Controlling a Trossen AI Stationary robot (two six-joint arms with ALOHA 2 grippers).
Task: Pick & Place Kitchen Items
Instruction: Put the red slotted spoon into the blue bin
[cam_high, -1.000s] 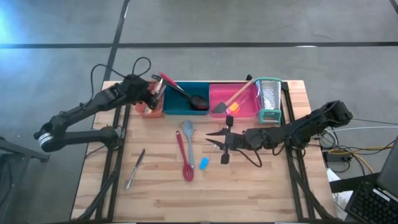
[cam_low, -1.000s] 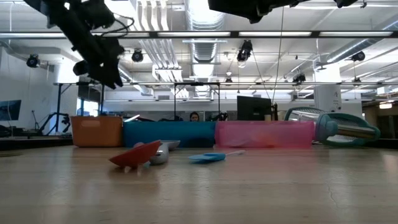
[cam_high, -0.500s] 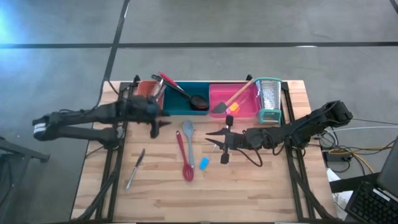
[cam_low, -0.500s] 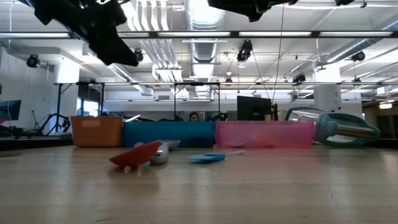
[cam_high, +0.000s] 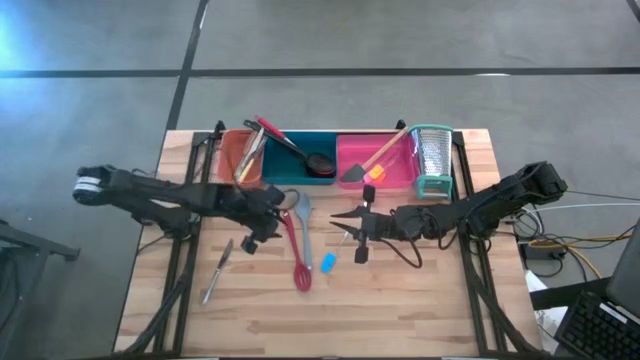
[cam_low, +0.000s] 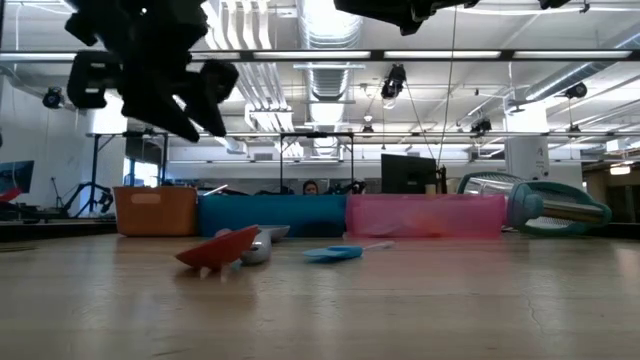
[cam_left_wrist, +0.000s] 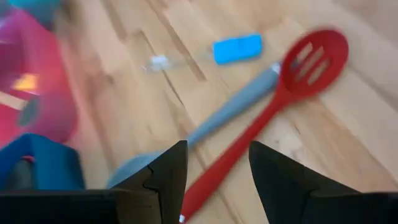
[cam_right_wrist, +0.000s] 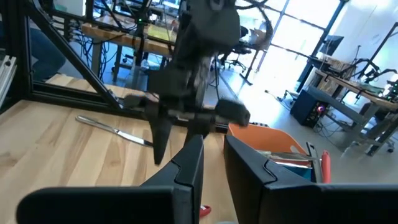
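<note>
Just left of the red slotted spoon (cam_high: 294, 250), the left gripper (cam_high: 258, 228) hovers with fingers apart and empty. Beside that spoon lie the grey spoon (cam_high: 302, 212) and the blue tool (cam_high: 327, 263); a knife (cam_high: 217, 270) lies farther left. Right of the spoon, the right gripper (cam_high: 352, 222) waits, fingers slightly apart. Closing carelessly could catch both spoon handles, since they nearly touch.

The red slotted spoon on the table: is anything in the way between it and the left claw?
Nothing visible is. The left claw hangs open right over the handle of the red slotted spoon, with only air between. The grey spoon lies close beside it, touching or nearly so, and could get bumped.
</note>
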